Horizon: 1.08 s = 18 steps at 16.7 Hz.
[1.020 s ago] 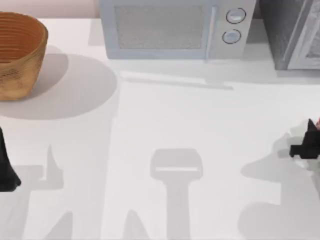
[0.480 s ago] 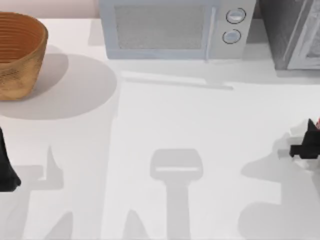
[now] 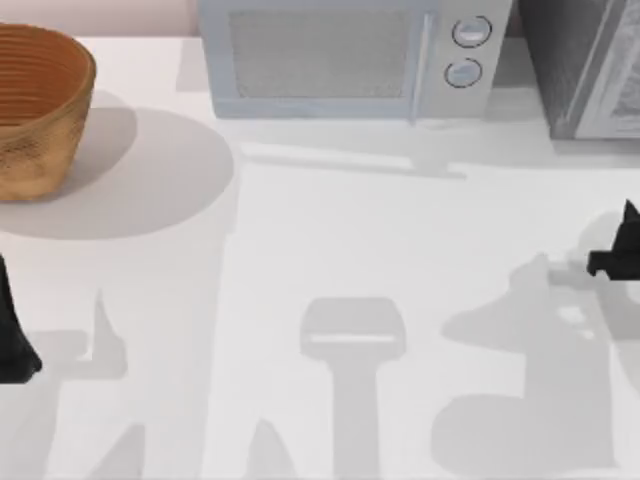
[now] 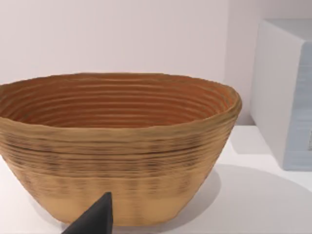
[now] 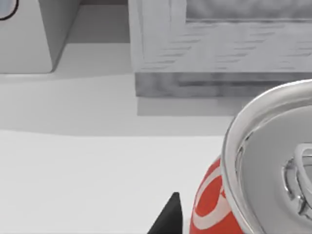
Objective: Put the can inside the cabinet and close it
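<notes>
A: Can (image 5: 253, 195) is sitting right up against our right gripper (image 3: 622, 262), at the right edge of the table (image 3: 350, 230). In the right wrist view we're looking at its silver top and red side, with one dark fingertip (image 5: 168, 217) just beside it. We can't tell whether the jaws are clamped on it or only around it.

B: So are we calling it picked?

A: Not calling it. We're judging it as held or about to be, nothing firmer.

B: Cabinet?

A: Cabinet (image 3: 585, 65) is standing at the far right corner of the table, next to the microwave (image 3: 340, 55). The wrist view is facing its grey front (image 5: 219, 44), well apart from the can. We can't tell if the door is open.

B: Remaining?

A: Nearly everything: we're looking at carrying the can over, placing it inside, then shutting the door. None of that is done.

B: Left side?

A: Left gripper (image 3: 12, 335) is parked at the table's left edge, near the basket (image 3: 40, 105). Its jaw state isn't readable either.
</notes>
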Each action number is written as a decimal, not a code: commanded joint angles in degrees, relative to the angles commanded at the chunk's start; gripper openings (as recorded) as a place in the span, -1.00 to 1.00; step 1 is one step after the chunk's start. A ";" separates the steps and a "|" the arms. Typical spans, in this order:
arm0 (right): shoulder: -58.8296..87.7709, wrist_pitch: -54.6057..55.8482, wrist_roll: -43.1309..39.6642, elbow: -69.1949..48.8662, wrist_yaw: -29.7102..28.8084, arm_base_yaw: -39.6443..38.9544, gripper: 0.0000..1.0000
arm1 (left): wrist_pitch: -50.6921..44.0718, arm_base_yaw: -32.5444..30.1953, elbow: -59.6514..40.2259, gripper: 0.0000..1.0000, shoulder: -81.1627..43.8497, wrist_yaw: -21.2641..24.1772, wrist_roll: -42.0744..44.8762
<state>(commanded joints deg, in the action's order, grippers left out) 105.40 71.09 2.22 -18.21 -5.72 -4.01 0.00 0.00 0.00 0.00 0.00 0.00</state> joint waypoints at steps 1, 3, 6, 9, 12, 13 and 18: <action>-3.56 -4.77 -0.01 -0.77 0.03 0.00 -1.00 | 0.00 0.00 0.00 1.00 0.00 0.00 0.00; -11.31 -15.58 -0.03 -2.39 0.12 -0.02 -1.00 | 0.00 0.00 0.00 1.00 0.00 0.00 0.00; -22.85 -30.79 -0.08 -4.81 0.34 -0.11 -1.00 | 0.00 0.00 0.00 1.00 0.00 0.00 0.00; -32.14 -40.97 -0.13 -6.89 0.55 -0.23 -1.00 | 0.00 0.00 0.00 1.00 0.00 0.00 0.00; -36.66 -45.74 -0.15 -8.10 0.67 -0.30 -1.00 | 0.00 0.00 0.00 1.00 0.00 0.00 0.00; -36.98 -46.07 -0.15 -8.20 0.68 -0.30 -1.00 | 0.00 0.00 0.00 1.00 0.00 0.00 0.00; -36.88 -46.00 -0.05 -7.98 0.70 -0.22 -1.00 | 0.00 0.00 0.00 1.00 0.00 0.00 0.00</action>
<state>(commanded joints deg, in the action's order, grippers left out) 68.52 25.09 2.17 -26.19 -5.02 -4.23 0.00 0.00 0.00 0.00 0.00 0.00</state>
